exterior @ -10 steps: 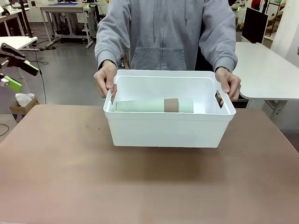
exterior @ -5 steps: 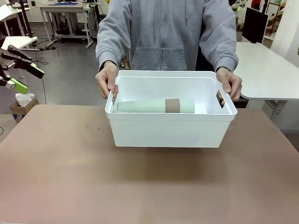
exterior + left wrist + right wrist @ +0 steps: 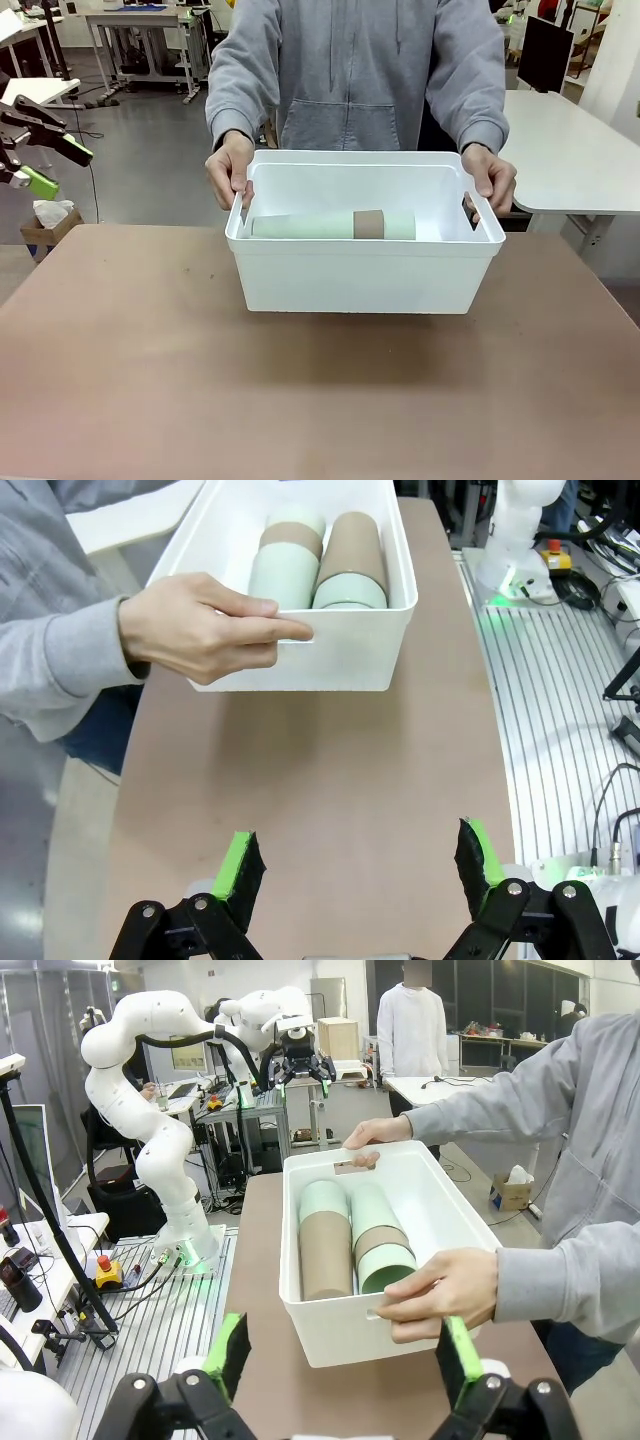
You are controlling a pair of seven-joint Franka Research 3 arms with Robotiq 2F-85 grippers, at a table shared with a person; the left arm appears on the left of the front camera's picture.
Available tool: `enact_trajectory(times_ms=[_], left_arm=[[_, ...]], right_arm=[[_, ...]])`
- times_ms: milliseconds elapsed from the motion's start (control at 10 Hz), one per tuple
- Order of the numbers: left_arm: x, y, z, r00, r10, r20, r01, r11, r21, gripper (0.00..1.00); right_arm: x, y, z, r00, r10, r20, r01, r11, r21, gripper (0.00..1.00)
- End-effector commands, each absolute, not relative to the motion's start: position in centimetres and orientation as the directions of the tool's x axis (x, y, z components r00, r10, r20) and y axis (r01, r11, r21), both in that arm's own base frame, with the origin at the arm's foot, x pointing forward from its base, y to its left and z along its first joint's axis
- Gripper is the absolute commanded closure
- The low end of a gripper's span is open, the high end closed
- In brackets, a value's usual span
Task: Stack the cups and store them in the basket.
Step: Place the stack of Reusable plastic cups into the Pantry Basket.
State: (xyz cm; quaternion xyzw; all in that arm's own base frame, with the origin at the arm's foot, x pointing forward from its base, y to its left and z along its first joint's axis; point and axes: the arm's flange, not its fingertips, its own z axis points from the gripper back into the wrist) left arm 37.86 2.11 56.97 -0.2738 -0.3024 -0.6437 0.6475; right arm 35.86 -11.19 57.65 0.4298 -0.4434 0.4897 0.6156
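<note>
The white basket (image 3: 350,285) is held up over the far middle of the brown table, a person's hands (image 3: 228,172) gripping both end handles. Inside, the cups (image 3: 330,227) lie on their sides in two nested stacks of mint green and tan. The left wrist view shows those cups (image 3: 287,572) side by side in the basket (image 3: 330,665). They also show in the right wrist view, cups (image 3: 325,1250) inside the basket (image 3: 335,1335). My left gripper (image 3: 55,166) hangs open off the table's left edge, empty. My right gripper (image 3: 342,1355) is open and empty, short of the basket's near end.
The person in a grey hoodie (image 3: 355,70) stands at the far side. A white table (image 3: 575,150) is at the far right. A ribbed metal base (image 3: 560,730) runs beside the table. The tabletop (image 3: 300,400) in front of the basket is bare.
The basket has shifted slightly to the right in the person's hands. My left gripper has edged a little down and inward at the left edge.
</note>
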Motion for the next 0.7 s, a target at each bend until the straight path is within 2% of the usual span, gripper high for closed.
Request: enact_trajectory(times_ms=[0,600], left_arm=[[37.84,2.17,57.22,-0.001,-0.682,0.731,0.999,0.025,0.024,0.00],[37.84,2.17,57.22,-0.001,-0.682,0.731,0.999,0.025,0.024,0.00]], right_arm=[[35.85,-11.18,57.95,0.126,0.209,0.970,-0.984,0.148,0.096,0.00],[35.85,-11.18,57.95,0.126,0.209,0.970,-0.984,0.148,0.096,0.00]])
